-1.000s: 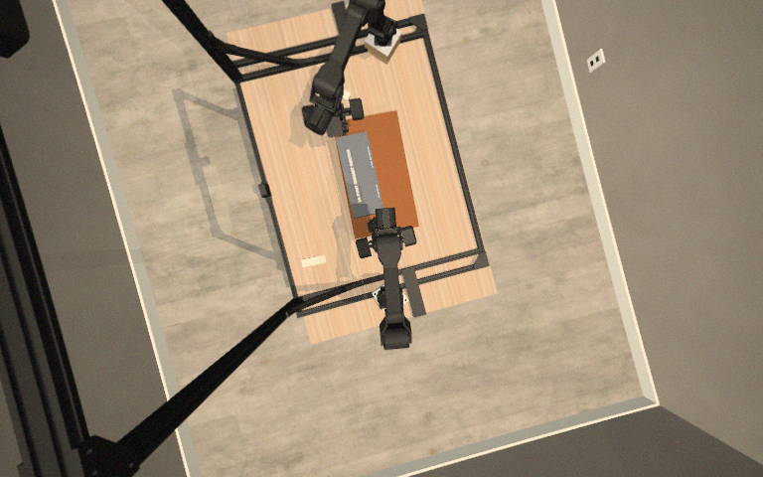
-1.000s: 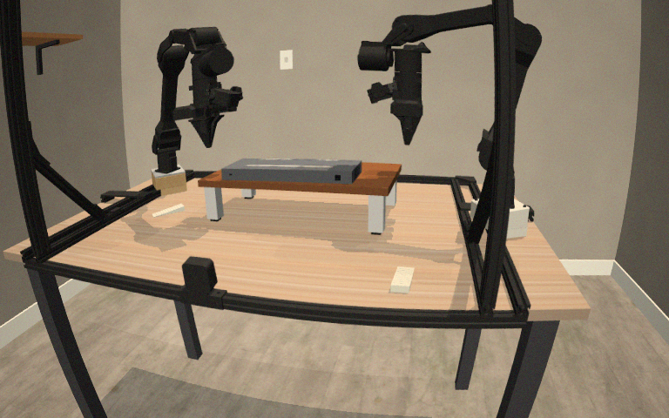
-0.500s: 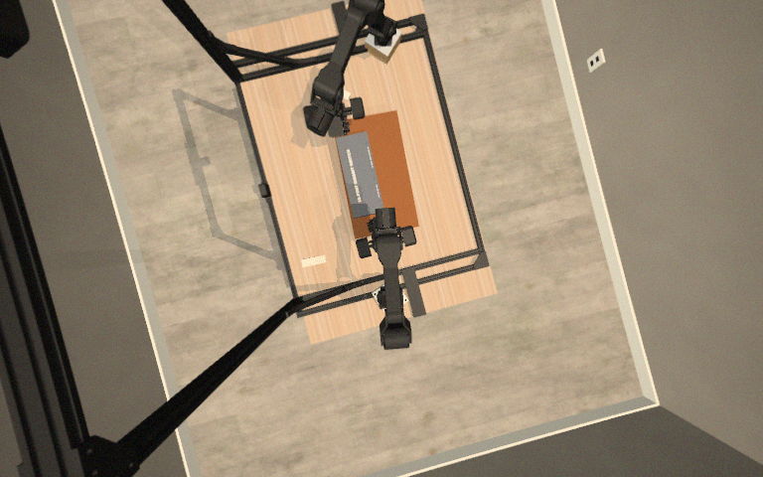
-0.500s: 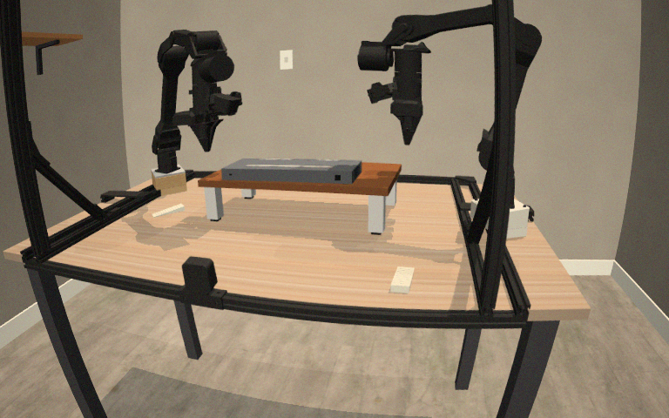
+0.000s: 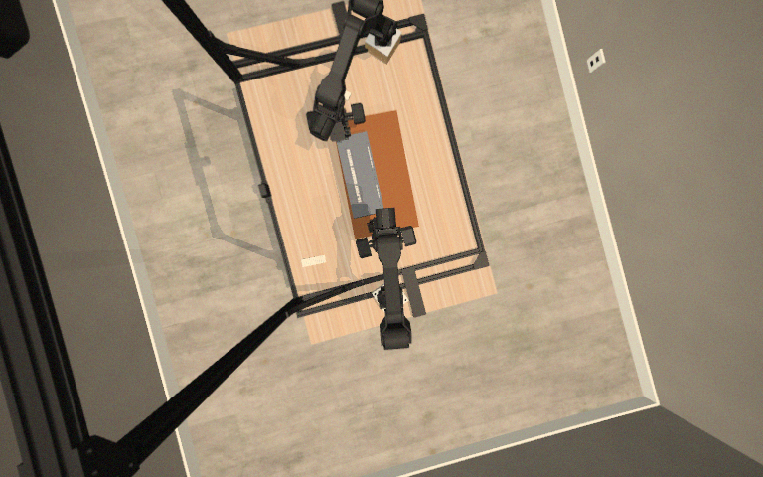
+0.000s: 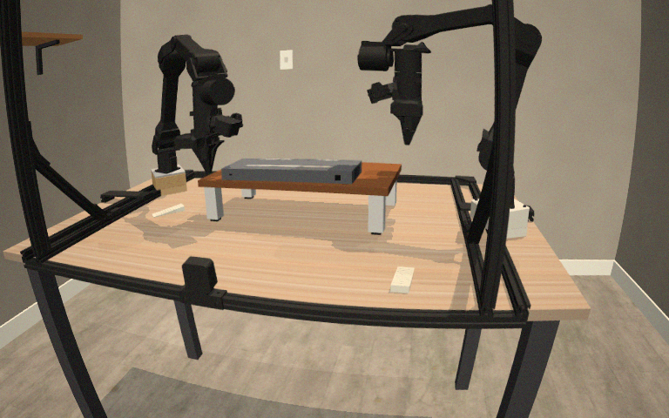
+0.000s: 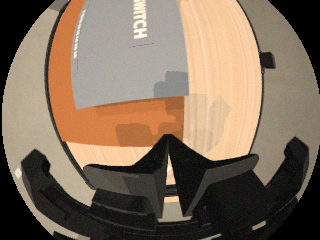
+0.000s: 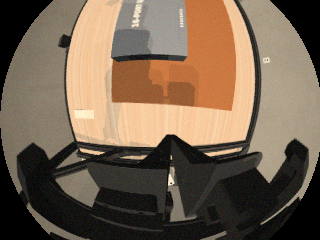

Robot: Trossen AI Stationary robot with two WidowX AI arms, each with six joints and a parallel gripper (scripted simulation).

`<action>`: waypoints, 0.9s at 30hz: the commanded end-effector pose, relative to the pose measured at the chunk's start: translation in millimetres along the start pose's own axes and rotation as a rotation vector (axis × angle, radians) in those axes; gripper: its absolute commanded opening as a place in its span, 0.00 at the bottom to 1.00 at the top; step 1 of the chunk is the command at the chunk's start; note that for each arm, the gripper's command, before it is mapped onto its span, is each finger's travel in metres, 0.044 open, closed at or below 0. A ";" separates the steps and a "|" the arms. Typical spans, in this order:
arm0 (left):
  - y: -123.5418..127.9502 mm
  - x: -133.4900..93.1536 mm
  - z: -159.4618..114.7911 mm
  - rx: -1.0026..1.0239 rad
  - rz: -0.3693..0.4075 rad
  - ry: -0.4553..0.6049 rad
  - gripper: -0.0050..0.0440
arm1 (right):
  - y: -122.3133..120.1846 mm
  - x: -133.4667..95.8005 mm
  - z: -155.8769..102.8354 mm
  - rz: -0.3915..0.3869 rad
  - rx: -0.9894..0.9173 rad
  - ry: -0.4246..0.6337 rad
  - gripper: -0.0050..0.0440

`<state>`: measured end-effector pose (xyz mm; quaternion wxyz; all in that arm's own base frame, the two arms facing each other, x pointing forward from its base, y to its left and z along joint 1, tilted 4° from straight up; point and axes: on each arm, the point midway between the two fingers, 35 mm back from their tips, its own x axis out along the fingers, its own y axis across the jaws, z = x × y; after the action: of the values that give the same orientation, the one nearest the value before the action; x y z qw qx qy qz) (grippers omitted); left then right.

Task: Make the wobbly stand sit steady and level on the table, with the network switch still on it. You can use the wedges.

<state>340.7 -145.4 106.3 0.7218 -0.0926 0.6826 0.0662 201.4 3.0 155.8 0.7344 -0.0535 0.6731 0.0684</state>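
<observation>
the wedges [image 5: 313,260] [image 6: 402,279] [image 8: 84,114] lie apart from the stand [image 5: 396,168] [image 6: 295,185] [image 7: 60,105] [image 8: 215,65], so the levelling seems still left to do. the stand is mid-worktop, brown on pale legs; its tilt i cannot tell. the switch [image 5: 360,174] [image 6: 291,173] [image 7: 130,65] [image 8: 152,37] rests on it. left gripper [image 5: 340,133] [image 6: 209,170] [image 7: 168,136] and right gripper [image 5: 386,238] [image 6: 407,143] [image 8: 170,138] have closed, empty jaws.
</observation>
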 end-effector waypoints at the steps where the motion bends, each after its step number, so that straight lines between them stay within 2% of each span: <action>1: 0.0 4.5 -0.9 -0.006 0.000 0.003 0.10 | 0.0 0.0 0.0 0.000 0.000 0.000 0.10; 24: 0.0 4.5 -0.9 -0.006 0.000 0.003 0.10 | 0.0 0.0 0.0 0.000 0.000 0.000 0.10; 25: 0.0 20.5 -0.9 -0.006 0.000 0.003 0.10 | 0.0 0.0 0.0 0.000 0.000 0.000 0.10; 27: 0.0 20.5 -0.9 -0.006 0.000 0.003 0.10 | 0.0 0.0 0.0 0.000 0.000 0.000 0.10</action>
<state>343.8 -146.8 98.5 0.7266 -0.0955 0.6774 0.0633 201.5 3.0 155.8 0.7344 -0.0535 0.6731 0.0684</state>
